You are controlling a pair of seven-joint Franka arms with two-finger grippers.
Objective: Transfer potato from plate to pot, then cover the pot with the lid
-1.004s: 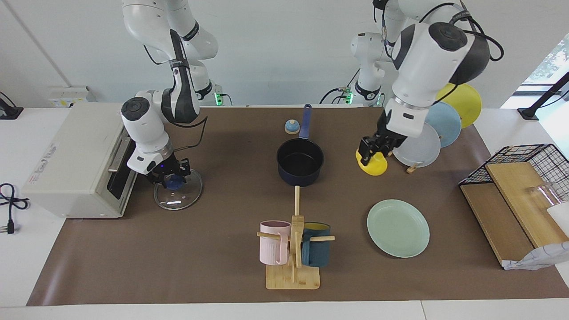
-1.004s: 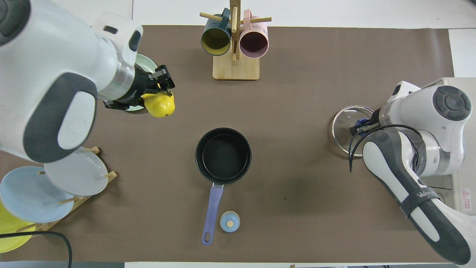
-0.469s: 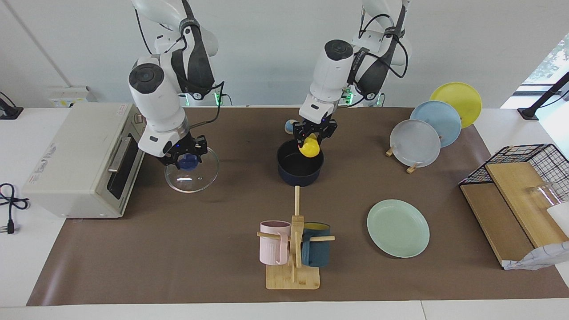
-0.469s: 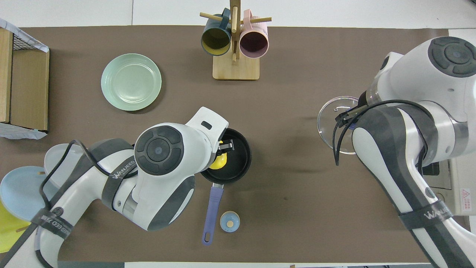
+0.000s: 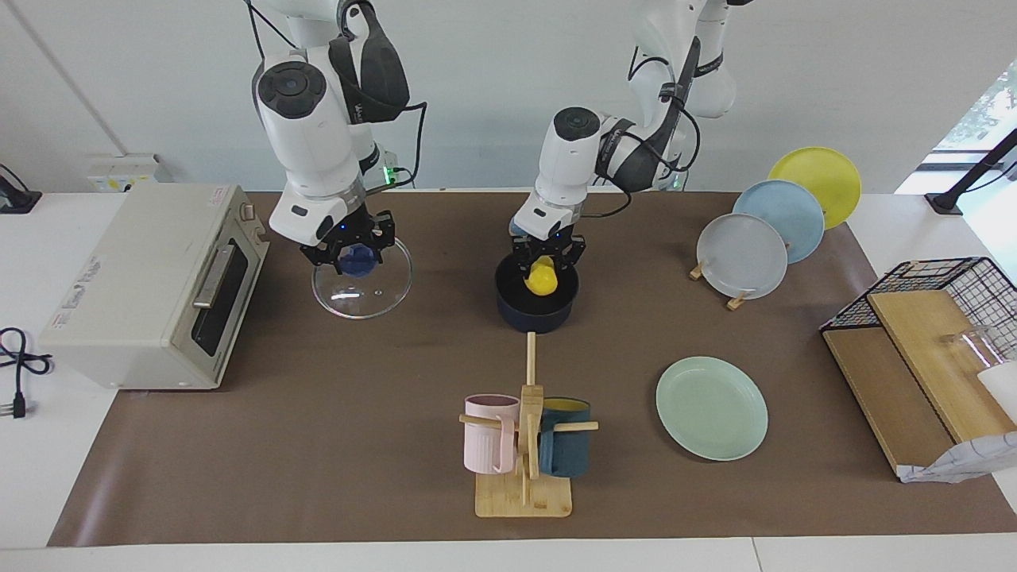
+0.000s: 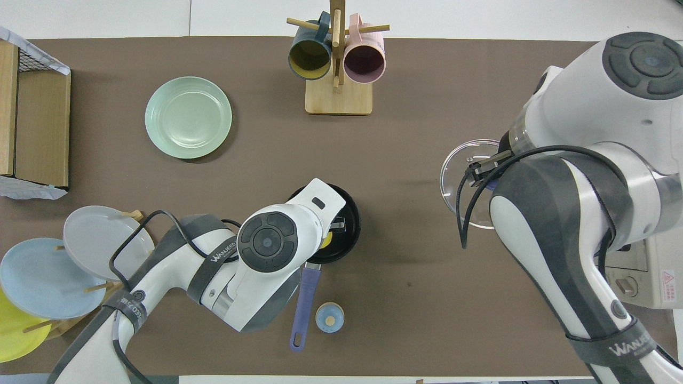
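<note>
The yellow potato (image 5: pixel 543 280) hangs in the mouth of the dark blue pot (image 5: pixel 534 313), with my left gripper (image 5: pixel 547 264) shut on it from above. In the overhead view the left arm covers most of the pot (image 6: pixel 350 215), and only a sliver of the potato (image 6: pixel 326 240) shows. My right gripper (image 5: pixel 354 254) is shut on the blue knob of the glass lid (image 5: pixel 373 287), which it holds tilted above the mat beside the toaster oven. The mint-green plate (image 5: pixel 711 407) lies bare toward the left arm's end of the table.
A toaster oven (image 5: pixel 151 278) stands at the right arm's end. A wooden mug rack (image 5: pixel 524 445) with two mugs stands farther from the robots than the pot. A rack of upright plates (image 5: pixel 763 230) and a wire basket (image 5: pixel 937 318) are at the left arm's end. A small blue-topped knob (image 6: pixel 330 317) sits by the pot's handle.
My left gripper carried the potato from beside the plate rack over to the pot and lowered it into the pot's mouth. My right gripper lifted the lid off the mat and moved it toward the pot.
</note>
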